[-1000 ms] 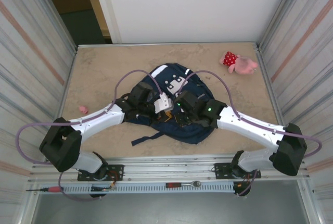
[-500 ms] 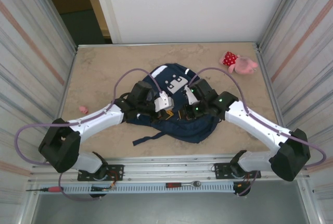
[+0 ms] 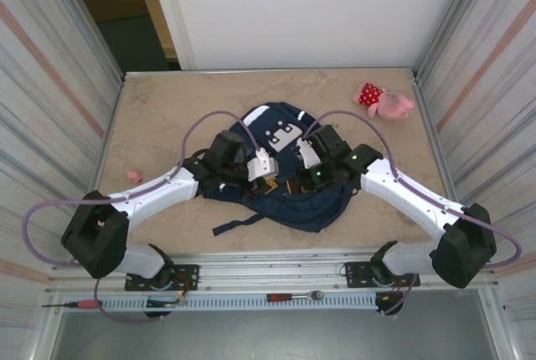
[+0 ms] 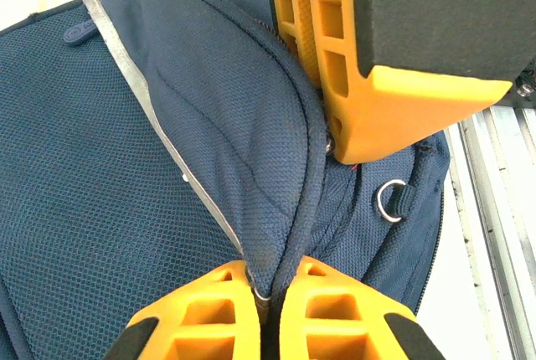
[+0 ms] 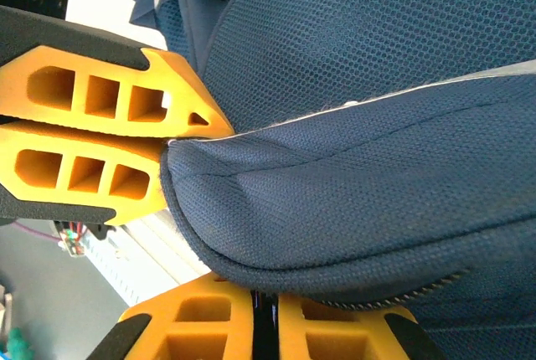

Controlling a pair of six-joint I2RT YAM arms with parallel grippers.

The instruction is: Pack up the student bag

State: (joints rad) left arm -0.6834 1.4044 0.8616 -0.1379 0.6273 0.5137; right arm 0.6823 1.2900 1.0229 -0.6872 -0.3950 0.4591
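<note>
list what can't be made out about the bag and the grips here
- Top view: inside and opening of the bag, covered by both wrists.
- Top view: small pink thing left of the bag, too small to name.
- Left wrist view: the fold's end inside the left jaws, cut by the bottom edge.
- Right wrist view: what the right jaws clamp, cut by the bottom edge.

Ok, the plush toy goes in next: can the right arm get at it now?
Probably, but not at once: the right gripper is shut on a fold of the student bag and must let go first. After that, bare table lies between it and the plush toy.
</note>
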